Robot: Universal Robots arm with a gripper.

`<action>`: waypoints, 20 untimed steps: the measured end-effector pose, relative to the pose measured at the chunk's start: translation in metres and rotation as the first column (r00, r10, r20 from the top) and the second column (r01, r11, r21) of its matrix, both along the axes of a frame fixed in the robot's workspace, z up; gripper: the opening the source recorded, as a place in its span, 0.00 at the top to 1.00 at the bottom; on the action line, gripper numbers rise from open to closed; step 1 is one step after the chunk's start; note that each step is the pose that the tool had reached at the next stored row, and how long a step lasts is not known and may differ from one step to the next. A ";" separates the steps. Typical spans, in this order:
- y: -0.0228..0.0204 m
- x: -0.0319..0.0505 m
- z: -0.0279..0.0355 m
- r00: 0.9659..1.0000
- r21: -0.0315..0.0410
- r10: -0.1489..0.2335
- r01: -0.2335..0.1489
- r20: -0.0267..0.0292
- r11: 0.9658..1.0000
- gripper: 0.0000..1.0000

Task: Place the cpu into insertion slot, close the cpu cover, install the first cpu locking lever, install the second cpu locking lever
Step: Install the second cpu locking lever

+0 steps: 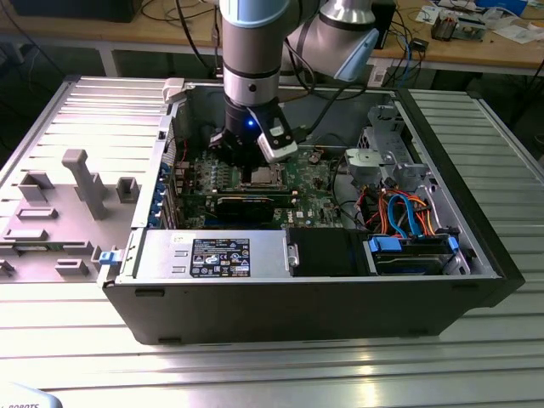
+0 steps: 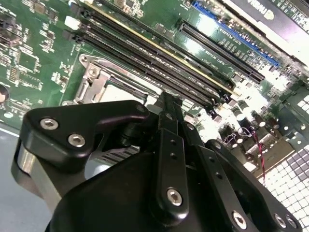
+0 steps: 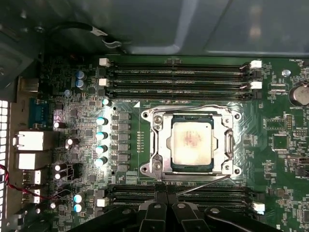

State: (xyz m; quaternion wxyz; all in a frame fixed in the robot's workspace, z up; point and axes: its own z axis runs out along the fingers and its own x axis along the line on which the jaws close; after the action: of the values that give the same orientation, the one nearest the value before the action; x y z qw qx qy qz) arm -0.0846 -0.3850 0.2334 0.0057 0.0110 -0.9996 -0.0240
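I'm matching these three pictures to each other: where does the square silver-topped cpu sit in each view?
Exterior view: the cpu lies amid the green motherboard, just below the arm's black gripper.
First wrist view: the square silver-topped chip sits centred in the metal-framed socket.
Second wrist view: it sits behind the gripper's black body.
Shared landmark: the long black memory slots beside the socket.

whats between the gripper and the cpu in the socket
In the first wrist view, a thin metal locking lever and the cpu cover's near edge lie between the gripper and the cpu.
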 end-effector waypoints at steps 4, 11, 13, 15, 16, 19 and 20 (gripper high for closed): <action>-0.0003 -0.0006 -0.0009 1.000 0.000 0.006 -0.006 -0.002 1.000 0.89; -0.0028 -0.0010 -0.0010 1.000 -0.001 0.008 -0.008 -0.007 1.000 0.89; -0.0034 -0.0032 -0.0012 1.000 -0.001 0.010 -0.010 -0.007 1.000 0.89; -0.0035 -0.0051 -0.0015 1.000 -0.001 0.012 -0.012 -0.008 1.000 0.89; -0.0035 -0.0059 -0.0018 1.000 -0.001 0.013 -0.013 -0.008 1.000 0.89; -0.0048 -0.0060 -0.0036 1.000 -0.001 0.014 -0.014 -0.012 1.000 0.89; -0.0054 -0.0060 -0.0053 1.000 -0.001 0.015 -0.015 -0.014 1.000 0.89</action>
State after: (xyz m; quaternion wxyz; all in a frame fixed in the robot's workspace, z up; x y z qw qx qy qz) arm -0.0906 -0.3904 0.2281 0.0130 0.0183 -0.9995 -0.0237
